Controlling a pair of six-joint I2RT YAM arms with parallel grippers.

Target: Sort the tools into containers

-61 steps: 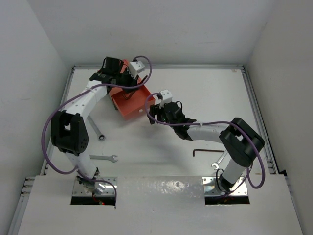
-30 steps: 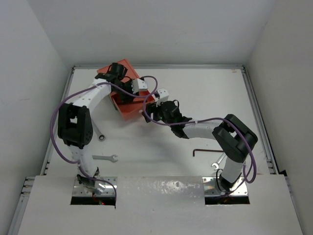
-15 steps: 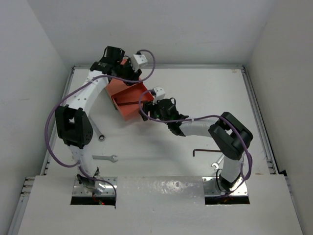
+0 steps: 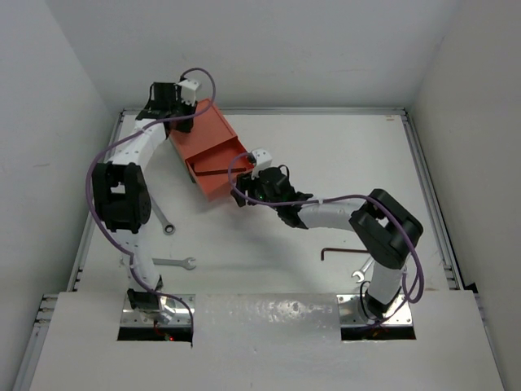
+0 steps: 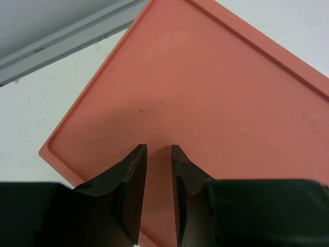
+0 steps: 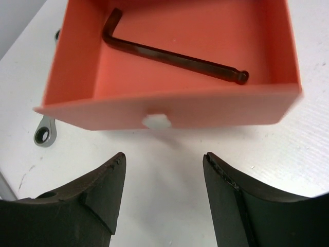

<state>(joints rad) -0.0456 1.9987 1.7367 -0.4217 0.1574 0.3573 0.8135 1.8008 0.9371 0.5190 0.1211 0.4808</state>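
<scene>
Landmark is the orange-red box [image 4: 199, 134], sitting at the far left of the table [image 4: 342, 155].

Left gripper [image 5: 157, 149] hangs over the box's flat top, near its far-left corner. Its fingers [image 5: 134, 170] are nearly together with a slim gap showing, nothing between them and nothing gripped. I can't tell whether the tips touch the lid.

The orange-red drawer [image 6: 169, 105] stands open, sticking out of the box on its near-right side. Its white knob [image 6: 156, 121] faces the right gripper [image 6: 163, 157]. That claw is spread wide just in front of the knob, holding nothing, with bare table between its fingers.

Tools:
- The black hex key [image 6: 169, 56] lies flat inside the open drawer, with its bent end toward the drawer's left wall.
- The first wrench [image 4: 165, 221] is on the table just near-left of the box, beside the left arm. Its ring end shows past the drawer's left corner in the right wrist view.
- The second wrench [image 4: 177, 263] is further toward the near edge, well apart from the box.
- The second hex key [image 4: 335, 252] lies on the table well to the near-right of the box.
- The third wrench [image 4: 364, 267] is just beyond that key, close to the right arm's base and partly hidden by the arm.
</scene>
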